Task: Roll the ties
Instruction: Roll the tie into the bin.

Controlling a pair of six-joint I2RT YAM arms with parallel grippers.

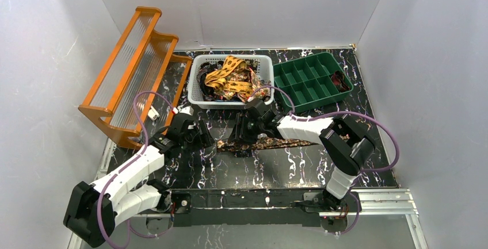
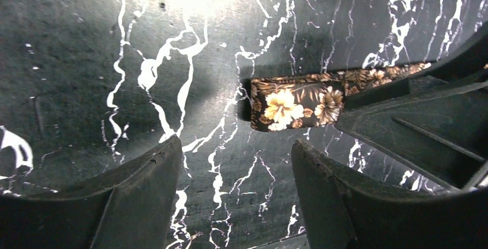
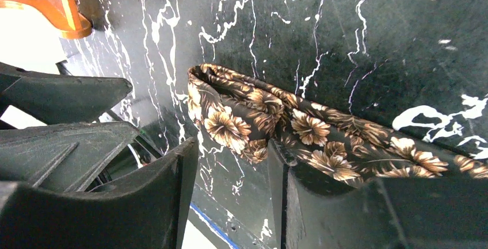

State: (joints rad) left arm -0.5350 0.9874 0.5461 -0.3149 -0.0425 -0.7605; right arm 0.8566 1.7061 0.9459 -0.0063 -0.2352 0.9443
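while hovering over marble table, gripping nothing with left gripper, spread wide just short of folded end of floral tie; likewise with right gripper, parted, one finger over that tie.

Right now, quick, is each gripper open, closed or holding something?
Left gripper: open, empty; the dark brown flower-printed fabric tie lies ahead of it.
Right gripper: open, gripping nothing; tie's fold at its fingertips.

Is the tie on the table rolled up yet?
Barely: the tie has its end folded over; the rest lies flat on the table.
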